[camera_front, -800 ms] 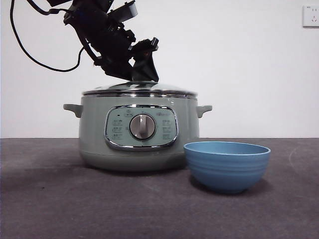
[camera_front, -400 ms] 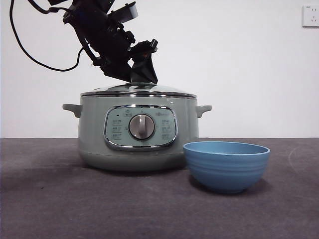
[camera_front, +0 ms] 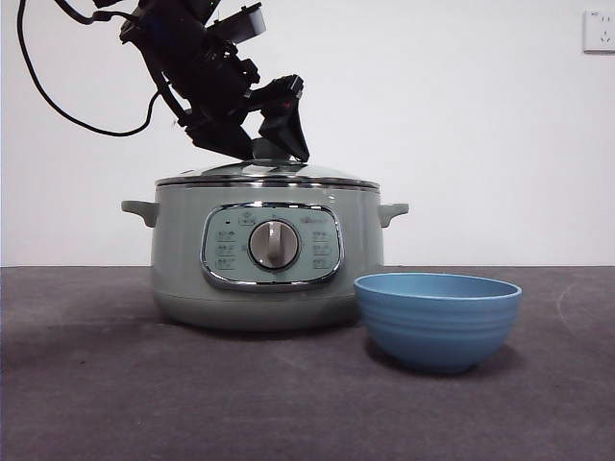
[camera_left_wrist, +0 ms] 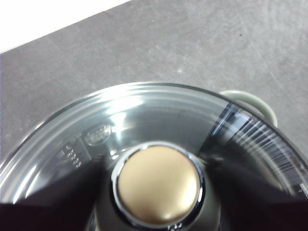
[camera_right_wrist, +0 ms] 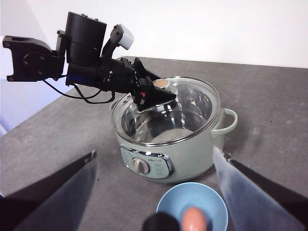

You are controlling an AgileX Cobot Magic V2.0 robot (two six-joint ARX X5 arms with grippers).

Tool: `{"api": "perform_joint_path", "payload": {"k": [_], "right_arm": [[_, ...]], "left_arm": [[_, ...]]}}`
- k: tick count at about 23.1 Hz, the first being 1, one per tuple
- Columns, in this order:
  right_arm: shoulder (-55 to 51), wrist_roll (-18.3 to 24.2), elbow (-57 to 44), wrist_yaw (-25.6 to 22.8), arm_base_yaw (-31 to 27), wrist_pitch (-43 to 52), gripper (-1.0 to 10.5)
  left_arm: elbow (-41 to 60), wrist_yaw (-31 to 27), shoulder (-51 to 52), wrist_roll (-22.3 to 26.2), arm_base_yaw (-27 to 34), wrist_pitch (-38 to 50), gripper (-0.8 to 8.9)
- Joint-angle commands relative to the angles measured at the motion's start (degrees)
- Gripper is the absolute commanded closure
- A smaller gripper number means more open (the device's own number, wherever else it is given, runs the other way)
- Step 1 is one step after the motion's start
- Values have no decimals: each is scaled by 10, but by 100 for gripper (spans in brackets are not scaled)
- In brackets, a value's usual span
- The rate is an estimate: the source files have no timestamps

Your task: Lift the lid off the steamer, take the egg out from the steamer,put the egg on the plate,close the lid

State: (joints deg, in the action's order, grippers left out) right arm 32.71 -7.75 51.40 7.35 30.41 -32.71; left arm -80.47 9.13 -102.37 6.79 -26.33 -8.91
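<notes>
The pale green steamer stands mid-table with the glass lid seated level on it. My left gripper is over the lid, its jaws open on either side of the knob. In the left wrist view the knob sits between the two dark jaws. The right wrist view shows the left gripper over the lid. The egg lies in the blue ribbed bowl. My right gripper is open and empty, high above the bowl.
The blue bowl stands right in front of the steamer, to its right. A black cable hangs from the left arm. A wall socket is at the top right. Grey tabletop surrounds the steamer.
The lid has settled level on the steamer. The left gripper's jaws have spread apart off the knob, which now shows between them.
</notes>
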Motion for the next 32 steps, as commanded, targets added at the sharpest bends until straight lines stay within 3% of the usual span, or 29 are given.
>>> {"api": "perform_joint_path", "payload": {"k": [1,11,21,30,32], "right_arm": [[-1,-3,-5,0,1,-3,537],[-1,-3,-5,0,1,-31,537],[-1,-3,-5,12,1,-92,537],[-1,-4,-5,109,1,-148,538],[-1,-3,-5,108,1,-158,538]], "left_arm": [[5,-1,2,7,6,-2,248],[5,0,73,-12,10,-18,249],[5,8,225,-24,9,-194,251],[5,117,369,-43,9,-370,255],[5,137,394,-43,9,-399,353]]}}
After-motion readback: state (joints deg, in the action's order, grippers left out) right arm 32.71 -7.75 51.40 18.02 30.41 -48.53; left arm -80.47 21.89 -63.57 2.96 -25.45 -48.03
